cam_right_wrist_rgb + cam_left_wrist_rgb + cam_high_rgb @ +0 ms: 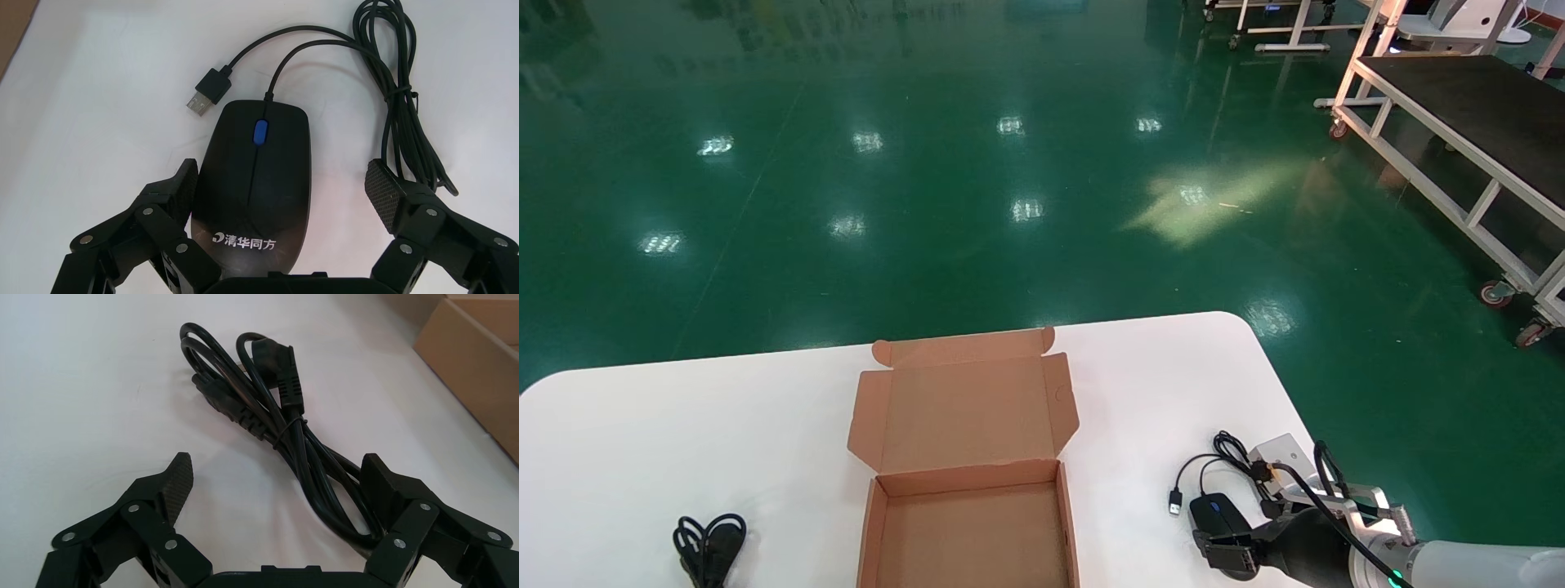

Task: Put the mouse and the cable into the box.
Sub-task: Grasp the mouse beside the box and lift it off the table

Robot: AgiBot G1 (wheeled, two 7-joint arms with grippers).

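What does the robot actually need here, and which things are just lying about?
Needed: mouse, inside the open right pincer; bundled cable, by the open left pincer; open cardboard box.
Just there: black-topped trolley on the floor behind.

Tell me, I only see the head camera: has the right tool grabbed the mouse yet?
Observer: Not yet. The right tool is open, with one finger on each side of the black mouse.
Operator: Where's the left tool? I can't see it!
Observer: The left tool is open, hovering right over the black power cable.
Operator: Is the mouse's wire tied up?
Observer: Yes, its cord is tied in a bundle, with the USB plug lying loose.
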